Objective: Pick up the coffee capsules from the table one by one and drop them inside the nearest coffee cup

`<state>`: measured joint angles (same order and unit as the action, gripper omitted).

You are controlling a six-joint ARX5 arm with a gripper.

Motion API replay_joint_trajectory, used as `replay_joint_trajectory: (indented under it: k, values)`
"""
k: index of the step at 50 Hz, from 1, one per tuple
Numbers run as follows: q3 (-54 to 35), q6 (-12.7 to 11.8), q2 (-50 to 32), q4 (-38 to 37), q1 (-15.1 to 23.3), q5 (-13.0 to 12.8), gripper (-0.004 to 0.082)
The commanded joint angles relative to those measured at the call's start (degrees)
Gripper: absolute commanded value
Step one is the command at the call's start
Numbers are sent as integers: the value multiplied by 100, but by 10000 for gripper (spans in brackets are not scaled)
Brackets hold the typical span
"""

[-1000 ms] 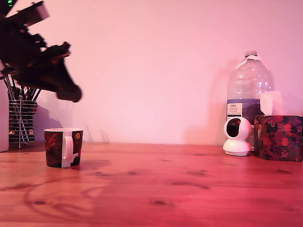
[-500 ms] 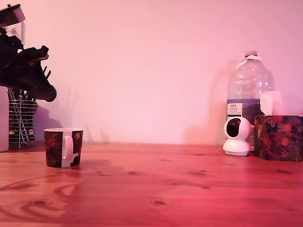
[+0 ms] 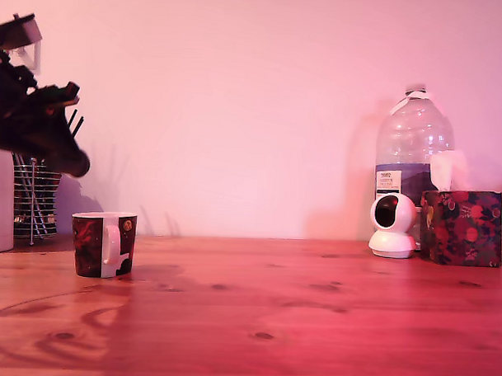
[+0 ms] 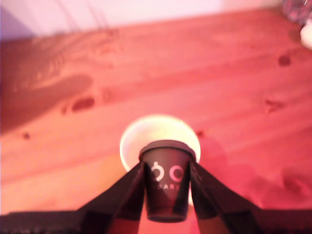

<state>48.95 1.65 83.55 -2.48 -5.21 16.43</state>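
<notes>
Pinching a dark, tapered capsule [image 4: 166, 183], the fingers [image 4: 165, 187] hang up and to the left of the round white-rimmed cup [image 4: 160, 141] — grainy pine below.

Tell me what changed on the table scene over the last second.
The arm pulled back toward the exterior view's left and dipped a little, so the pincer now hangs higher than the coffee cup and to its left. In the wrist view it is shut on the coffee capsule, poised in front of the cup's white rim. The cup, the water bottle, the small white camera and the tissue box stayed put.
</notes>
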Motion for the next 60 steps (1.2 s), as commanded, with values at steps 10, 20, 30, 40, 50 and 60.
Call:
replay_joint_trajectory:
  k: [10,20,30,40,50,60]
  values:
    - [608,-9,776,472,-11,-2,201]
    - [1180,39,1235,704,-26,-2,201]
    - [1650,37,1561,988,-77,4,201]
    - [1917,50,1849,1067,-304,-7,201]
    - [2068,146,2000,1163,-435,-254,201]
    - [2083,149,2000,1211,-428,-479,201]
